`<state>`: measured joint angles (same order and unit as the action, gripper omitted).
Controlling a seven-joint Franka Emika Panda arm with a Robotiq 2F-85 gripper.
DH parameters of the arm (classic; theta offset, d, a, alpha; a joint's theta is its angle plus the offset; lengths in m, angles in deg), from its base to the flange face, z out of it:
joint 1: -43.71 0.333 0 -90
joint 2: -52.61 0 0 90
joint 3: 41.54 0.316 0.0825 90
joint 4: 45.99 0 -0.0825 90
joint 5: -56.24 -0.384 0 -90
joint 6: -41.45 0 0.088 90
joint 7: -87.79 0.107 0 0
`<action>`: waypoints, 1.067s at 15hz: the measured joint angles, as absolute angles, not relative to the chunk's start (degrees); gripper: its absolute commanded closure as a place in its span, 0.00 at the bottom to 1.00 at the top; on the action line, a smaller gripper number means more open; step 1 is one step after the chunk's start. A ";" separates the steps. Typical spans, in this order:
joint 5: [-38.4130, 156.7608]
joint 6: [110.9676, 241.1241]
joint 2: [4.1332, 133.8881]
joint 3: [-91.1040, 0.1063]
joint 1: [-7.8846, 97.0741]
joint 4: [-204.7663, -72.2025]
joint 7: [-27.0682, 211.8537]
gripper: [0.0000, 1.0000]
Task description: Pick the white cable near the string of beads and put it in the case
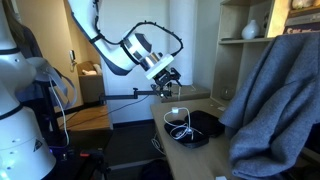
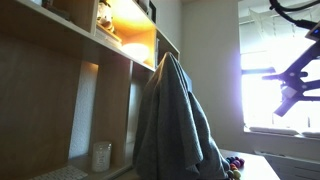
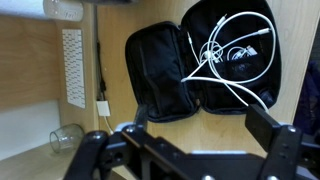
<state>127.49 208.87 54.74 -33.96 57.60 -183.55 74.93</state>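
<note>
Pale wooden desk below, and the robot gripper hovers over it, jaws spread wide, holding nothing. Thin white looped cable lies in the right half of the soft black oval case, seen from the wrist. It looks light, floppy and springy; best pinched where the loops bunch.

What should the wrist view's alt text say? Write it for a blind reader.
An open black case lies flat on a wooden table, with the white cable looped loosely across the half at picture right. The end effector, open, fills the lower foreground.
</note>
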 measured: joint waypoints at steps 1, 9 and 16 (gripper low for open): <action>127.57 209.03 54.66 -34.36 57.37 -183.64 77.50 0.00; 134.37 211.00 54.85 -38.63 55.72 -183.68 105.83 0.00; 147.68 211.56 55.55 -41.19 54.87 -183.07 134.68 0.00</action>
